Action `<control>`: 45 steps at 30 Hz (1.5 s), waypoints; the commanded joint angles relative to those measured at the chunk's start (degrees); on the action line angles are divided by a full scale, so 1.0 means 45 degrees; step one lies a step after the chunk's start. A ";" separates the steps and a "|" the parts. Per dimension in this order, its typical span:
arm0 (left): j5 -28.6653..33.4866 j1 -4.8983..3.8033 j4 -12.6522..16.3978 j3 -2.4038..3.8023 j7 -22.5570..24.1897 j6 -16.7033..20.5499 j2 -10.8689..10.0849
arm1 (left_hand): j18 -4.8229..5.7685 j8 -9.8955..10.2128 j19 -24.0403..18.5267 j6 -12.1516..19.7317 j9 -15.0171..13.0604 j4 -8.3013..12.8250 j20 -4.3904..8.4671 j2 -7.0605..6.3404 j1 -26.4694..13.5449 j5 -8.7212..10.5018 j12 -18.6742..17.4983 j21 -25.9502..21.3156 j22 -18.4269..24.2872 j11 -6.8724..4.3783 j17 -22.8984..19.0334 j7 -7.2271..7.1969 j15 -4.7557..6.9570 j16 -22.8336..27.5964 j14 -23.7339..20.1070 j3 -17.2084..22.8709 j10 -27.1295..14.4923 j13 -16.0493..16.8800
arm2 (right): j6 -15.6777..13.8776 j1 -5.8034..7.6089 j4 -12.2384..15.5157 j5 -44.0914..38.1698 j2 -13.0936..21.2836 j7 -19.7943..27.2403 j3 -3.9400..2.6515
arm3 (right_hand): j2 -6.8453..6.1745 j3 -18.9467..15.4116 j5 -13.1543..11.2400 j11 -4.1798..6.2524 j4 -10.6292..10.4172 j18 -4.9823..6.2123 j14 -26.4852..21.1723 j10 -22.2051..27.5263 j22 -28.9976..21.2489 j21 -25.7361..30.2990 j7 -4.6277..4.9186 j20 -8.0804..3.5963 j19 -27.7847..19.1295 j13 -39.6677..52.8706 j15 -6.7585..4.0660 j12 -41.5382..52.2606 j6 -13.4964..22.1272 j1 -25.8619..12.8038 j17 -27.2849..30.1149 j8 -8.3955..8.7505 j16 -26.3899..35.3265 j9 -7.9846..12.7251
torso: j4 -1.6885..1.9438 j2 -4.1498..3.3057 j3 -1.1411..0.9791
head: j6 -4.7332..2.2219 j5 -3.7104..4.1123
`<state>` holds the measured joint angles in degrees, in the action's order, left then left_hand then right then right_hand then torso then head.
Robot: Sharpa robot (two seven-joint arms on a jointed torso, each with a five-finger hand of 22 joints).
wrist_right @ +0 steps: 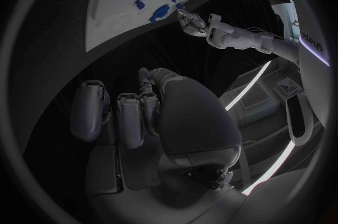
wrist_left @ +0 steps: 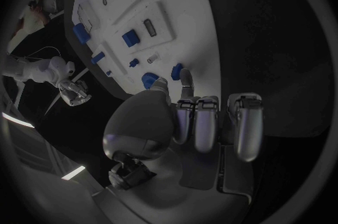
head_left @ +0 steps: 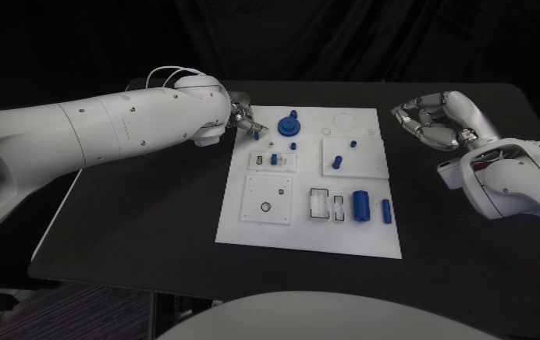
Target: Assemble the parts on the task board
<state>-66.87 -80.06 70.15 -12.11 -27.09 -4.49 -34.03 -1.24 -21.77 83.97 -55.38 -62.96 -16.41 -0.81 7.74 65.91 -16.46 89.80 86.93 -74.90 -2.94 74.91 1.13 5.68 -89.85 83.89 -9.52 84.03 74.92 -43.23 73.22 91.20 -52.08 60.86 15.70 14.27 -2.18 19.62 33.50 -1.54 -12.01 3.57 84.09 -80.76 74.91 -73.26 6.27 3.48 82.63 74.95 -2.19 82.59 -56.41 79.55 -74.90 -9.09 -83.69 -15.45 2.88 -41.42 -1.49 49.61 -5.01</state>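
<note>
The white task board (head_left: 310, 231) lies mid-table with several blue parts on it. A blue gear (head_left: 289, 127) stands near its far left corner, and a large blue cylinder (head_left: 361, 205) lies near the front right. My left hand (head_left: 239, 116) hovers at the board's far left edge. A small blue part (head_left: 257, 132) sits on the board just below one fingertip of that hand. The left wrist view shows that part (wrist_left: 176, 70) beside the fingertip (wrist_left: 186, 76), with the other fingers curled. My right hand (head_left: 441, 120) hangs right of the board with its fingers curled in on nothing.
Raised white plates on the board (wrist_left: 176, 4) carry slots and holes, with a round hole (head_left: 267, 207) at the front left. The black table (head_left: 135, 223) has bare room to the left, right and front of the board. My left hand (wrist_right: 190, 20) also appears in the right wrist view.
</note>
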 commanded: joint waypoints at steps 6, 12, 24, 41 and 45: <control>-0.0057 0.0048 -0.0024 0.0007 0.0110 -0.0310 0.0024 | -0.0027 0.0170 0.0643 -0.0095 0.0091 0.0111 -0.0098 -0.0015 0.0259 -0.0434 0.0045 -0.0072 -0.2416 0.0085 0.3354 0.0058 -0.0095 -0.0034 0.1358 0.0087 0.1327 0.3351 | -0.0060 -0.0032 0.0015 -0.0066 0.0018 -0.0037 -0.0009 | 0.0018 -0.0011 0.0052 0.0033 0.0067 0.0062 0.0852 -0.0038 0.1992 -0.0049 -0.0025 0.0016 0.0105 0.0851 -0.0093 -0.0002 0.0094 0.0141 -0.1596 -0.0075 -0.0006 -0.0019 | -0.0007 0.0002 -0.0004 | 0.0085 0.0010; -0.0057 0.0055 -0.0036 0.0007 0.0153 -0.0331 0.0038 | -0.0031 0.0247 0.0635 -0.0118 0.0133 0.0132 -0.0096 0.0002 0.0395 -0.0731 0.0045 -0.0085 -0.2409 0.0078 0.3354 0.0049 -0.0091 -0.0034 0.1358 0.0178 0.1327 0.3351 | -0.0057 -0.0032 0.0010 -0.0066 0.0013 -0.0044 -0.0009 | 0.0018 -0.0011 0.0052 0.0033 0.0067 0.0062 0.0852 -0.0038 0.1992 -0.0049 -0.0025 0.0016 0.0105 0.0851 -0.0093 -0.0002 0.0094 0.0141 -0.1596 -0.0075 -0.0006 -0.0019 | -0.0008 -0.0002 -0.0003 | 0.0087 0.0005; -0.0057 0.0073 -0.0059 0.0007 0.0208 -0.0414 0.0017 | -0.0044 0.0387 0.0606 -0.0125 0.0192 0.0281 -0.0084 -0.0019 0.0802 -0.1102 0.0045 -0.0127 -0.2379 0.0057 0.3354 0.0021 -0.0076 -0.0034 0.1358 0.0483 0.1327 0.3351 | -0.0039 -0.0032 0.0001 -0.0066 -0.0004 -0.0069 -0.0009 | 0.0025 0.0018 0.0074 0.0027 0.0093 0.0065 0.0851 -0.0035 0.1993 -0.0034 -0.0017 0.0015 0.0106 0.0840 -0.0089 -0.0007 0.0125 0.0136 -0.1577 -0.0071 0.0007 -0.0018 | -0.0010 -0.0005 -0.0002 | 0.0087 0.0012; 0.0673 0.0080 -0.0046 0.0007 0.0074 -0.0400 -0.0031 | -0.0070 0.0978 0.0551 -0.0120 0.0510 0.0607 -0.0076 -0.0484 0.1651 -0.2369 0.0045 -0.0221 -0.2334 0.0059 0.3354 0.0030 -0.0077 -0.0034 0.1358 0.1930 0.1327 0.3351 | 0.0010 -0.0032 -0.0022 -0.0066 -0.0015 -0.0148 -0.0009 | 0.0024 0.0025 0.0077 0.0025 0.0101 0.0069 0.0848 -0.0035 0.1988 -0.0015 -0.0013 0.0016 0.0101 0.0838 -0.0088 -0.0007 0.0136 0.0133 -0.1563 -0.0068 0.0019 -0.0017 | -0.0005 0.0002 -0.0002 | 0.0087 -0.0028; 0.0706 0.0081 -0.0041 0.0007 0.0047 -0.0407 -0.0053 | -0.0069 0.1020 0.0555 -0.0195 0.0521 0.0672 -0.0068 -0.0632 0.1730 -0.2504 0.0045 -0.0222 -0.2344 0.0048 0.3354 0.0015 -0.0070 -0.0034 0.1358 0.2307 0.1327 0.3351 | 0.0021 -0.0032 -0.0035 -0.0066 -0.0027 -0.0155 -0.0009 | 0.0024 0.0025 0.0077 0.0025 0.0101 0.0069 0.0848 -0.0035 0.1988 -0.0015 -0.0013 0.0016 0.0101 0.0838 -0.0088 -0.0007 0.0136 0.0133 -0.1563 -0.0068 0.0019 -0.0017 | -0.0005 0.0001 -0.0002 | 0.0087 -0.0033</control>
<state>-64.65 -79.83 69.91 -12.10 -27.13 -5.70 -34.24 -1.24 -17.52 83.97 -55.79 -60.65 -13.48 -0.81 5.16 73.43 -27.46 90.09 86.20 -74.90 -2.63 74.90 1.14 5.62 -89.85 83.84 0.42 83.72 75.03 -43.14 73.22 91.08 -52.09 60.74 15.63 14.27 -2.18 19.78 33.49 -1.54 -11.84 3.57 84.09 -80.76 74.90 -73.26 6.06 3.48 82.63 74.92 -2.19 82.59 -56.20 79.55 -74.90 -9.09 -83.68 -15.44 2.85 -41.41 -1.51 50.01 -5.15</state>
